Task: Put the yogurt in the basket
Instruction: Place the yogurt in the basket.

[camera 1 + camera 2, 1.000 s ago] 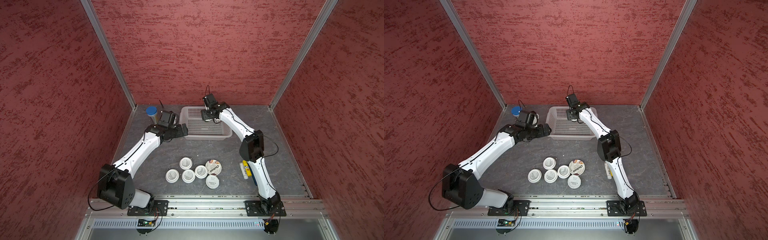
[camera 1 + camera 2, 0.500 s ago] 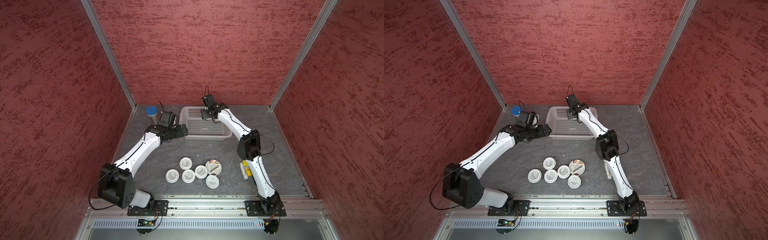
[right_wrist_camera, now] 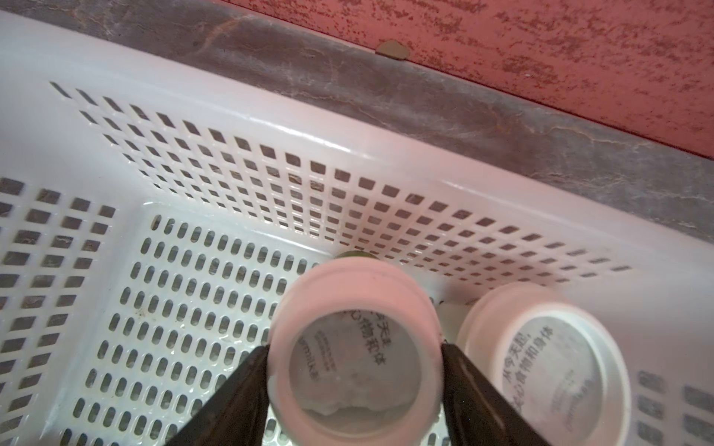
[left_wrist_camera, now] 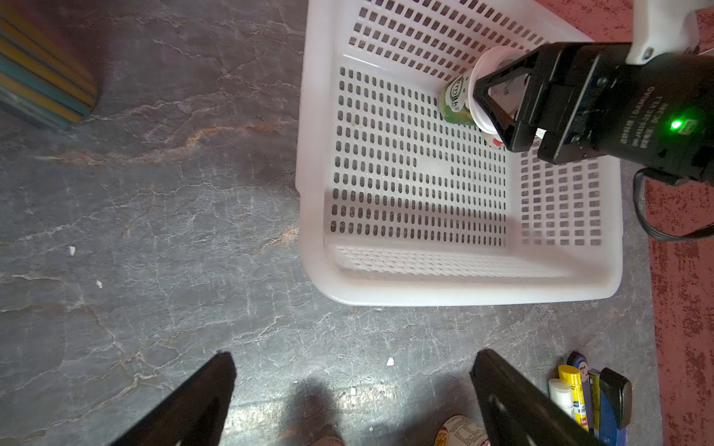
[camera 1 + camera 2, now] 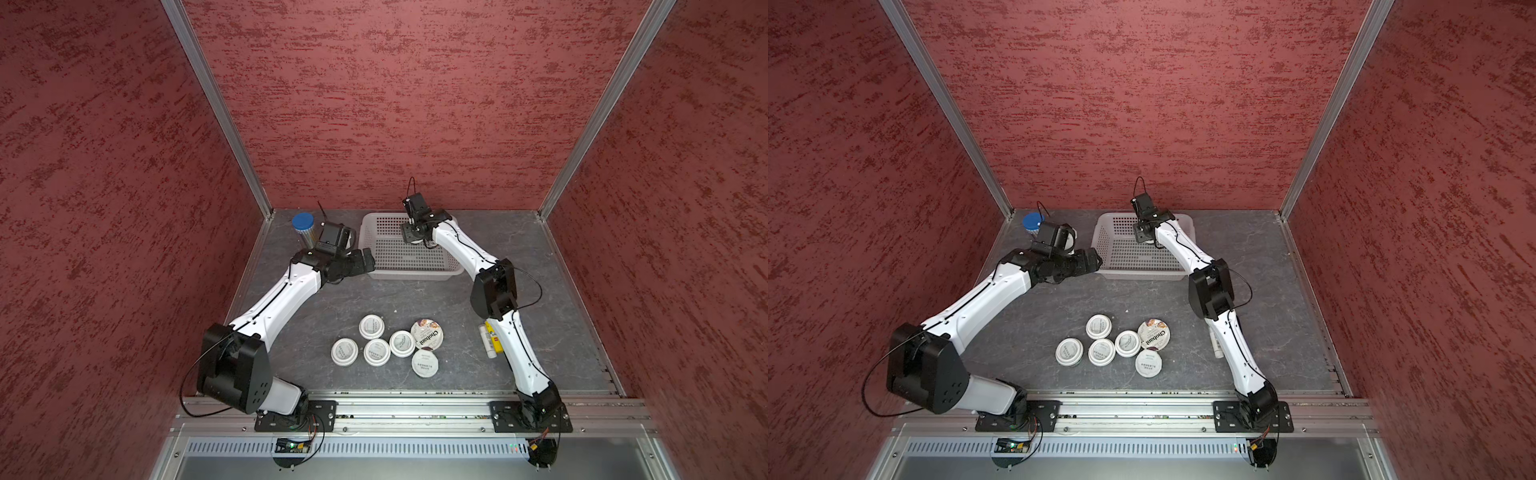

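The pale basket (image 5: 411,275) (image 5: 1138,275) (image 4: 317,154) (image 3: 347,127) stands at the back of the table. Inside it my right gripper (image 5: 411,239) (image 5: 1140,237) (image 4: 488,112) (image 3: 353,349) is shut on a yogurt cup (image 3: 347,285) (image 4: 456,100). That cup has a white lid and green side, is tilted, and sits close to the far wall. Another yogurt cup (image 3: 548,359) stands beside it on the basket floor. Several more yogurt cups (image 5: 377,352) (image 5: 1101,352), one a wider Chobani cup (image 5: 427,333) (image 5: 1153,333), sit grouped on the table front. My left gripper (image 5: 368,262) (image 5: 1094,262) (image 4: 353,357) is open and holds nothing, over the table beside the basket's near left corner.
A clear tube with a blue cap (image 5: 303,226) (image 5: 1031,222) stands at the back left, behind my left wrist. A glue stick and a yellow marker (image 5: 490,340) (image 4: 572,390) lie under my right forearm. Red walls close in on three sides.
My right arm's elbow has shifted slightly left while its gripper stays in the basket with the cup. The left arm has not visibly moved.
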Robot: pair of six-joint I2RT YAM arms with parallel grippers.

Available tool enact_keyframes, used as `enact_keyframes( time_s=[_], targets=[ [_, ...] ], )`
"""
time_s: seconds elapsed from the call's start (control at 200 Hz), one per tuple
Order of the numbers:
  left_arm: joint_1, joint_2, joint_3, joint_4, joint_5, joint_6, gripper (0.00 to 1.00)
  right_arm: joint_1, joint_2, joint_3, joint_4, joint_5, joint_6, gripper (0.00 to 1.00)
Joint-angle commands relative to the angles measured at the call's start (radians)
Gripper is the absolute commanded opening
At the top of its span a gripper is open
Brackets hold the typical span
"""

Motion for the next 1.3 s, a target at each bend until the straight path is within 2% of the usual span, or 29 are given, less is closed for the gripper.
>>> enact_keyframes(
  time_s=[0.0,0.386,1.292],
  targets=[
    [0.008,0.011,-0.006,0.017,0.013,-0.005,1.0,-0.008,0.011,0.027,0.015,0.032,-0.014,0.71],
    [0.011,0.011,-0.009,0.016,0.014,-0.007,1.0,-0.009,0.012,0.037,0.021,0.048,-0.025,0.77],
    [0.02,0.003,-0.014,0.021,0.013,-0.005,1.0,-0.02,0.027,0.031,0.065,0.062,-0.016,0.79]
  ],
)
